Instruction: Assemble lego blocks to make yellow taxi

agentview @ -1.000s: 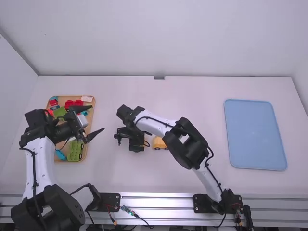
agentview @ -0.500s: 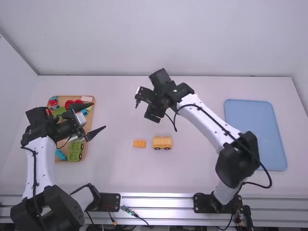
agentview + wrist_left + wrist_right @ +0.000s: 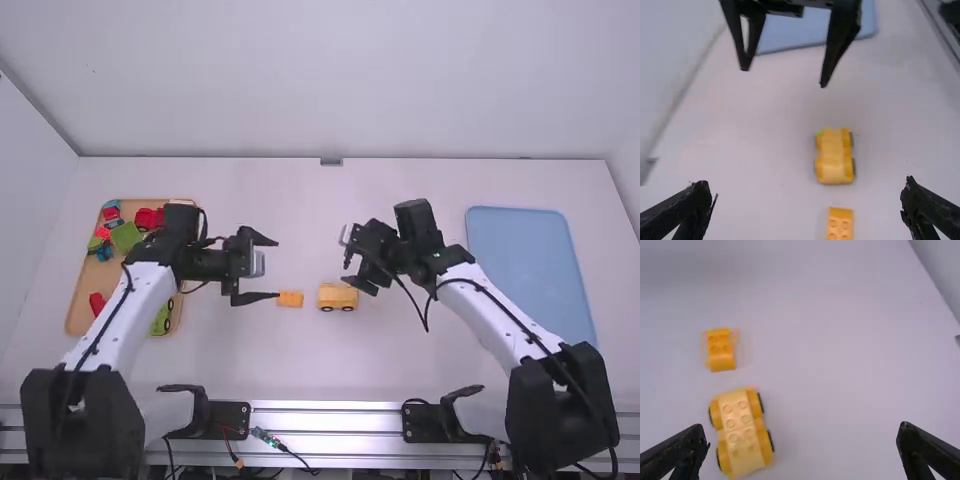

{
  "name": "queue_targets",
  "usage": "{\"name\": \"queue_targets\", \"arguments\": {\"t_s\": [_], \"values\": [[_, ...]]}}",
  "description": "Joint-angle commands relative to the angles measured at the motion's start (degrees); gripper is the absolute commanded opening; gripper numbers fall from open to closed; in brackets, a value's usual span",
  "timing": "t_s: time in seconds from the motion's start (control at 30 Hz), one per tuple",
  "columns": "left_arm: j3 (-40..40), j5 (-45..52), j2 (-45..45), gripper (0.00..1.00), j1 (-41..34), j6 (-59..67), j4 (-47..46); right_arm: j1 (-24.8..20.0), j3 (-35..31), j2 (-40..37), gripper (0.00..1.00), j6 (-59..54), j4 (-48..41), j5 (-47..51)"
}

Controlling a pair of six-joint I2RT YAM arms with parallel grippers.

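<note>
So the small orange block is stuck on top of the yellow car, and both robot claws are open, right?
Not quite: the small orange block isn't on the yellow car; it lies apart from it on the table, as the right wrist view shows. The left claw and right claw are indeed open.

High view: wooden tray point(image 3: 84, 292) is being partly hidden by L arm point(image 3: 128, 305), blue tray point(image 3: 520, 265) by R arm point(image 3: 490, 300). L wrist view: orange block point(image 3: 840, 226) is being cut off at btm.
</note>
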Motion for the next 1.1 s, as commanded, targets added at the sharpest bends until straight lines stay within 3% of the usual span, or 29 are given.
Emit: {"name": "queue_targets", "arguments": {"t_s": [0.0, 0.17, 0.3, 0.43, 0.53, 0.73, 1.07], "values": [[0.17, -0.46, 4.50, 0.99, -0.57, 5.05, -0.66, -2.38, -5.20, -0.33, 0.99, -5.95, 2.12, -12.87], [0.17, 0.57, 16.59, 0.99, -0.63, 9.88, -0.17, -7.17, -13.46, 1.03, 0.99, -14.43, 6.82, -21.66], [0.17, 0.68, 24.09, 0.99, -0.72, 11.30, 2.56, -9.53, -17.14, 3.69, 0.99, -14.86, 12.04, -24.96], [-0.20, 0.55, 29.22, 0.99, -0.68, 10.82, 4.79, -10.51, -19.34, 10.62, 0.99, -14.88, 21.18, -27.80], [-1.29, 0.39, 30.05, 0.99, -0.39, 10.47, 6.84, -9.79, -19.45, 15.15, 0.99, -14.67, 25.59, -27.89], [-7.48, -3.10, 30.05, 0.99, -0.39, -2.75, 22.43, -8.68, -17.97, 25.03, 0.99, -7.45, 36.50, -27.80], [-14.93, -2.45, 30.08, 0.99, -0.39, -4.83, 36.33, -7.41, -14.23, 31.12, 0.99, -7.56, 35.67, -29.00]]}}
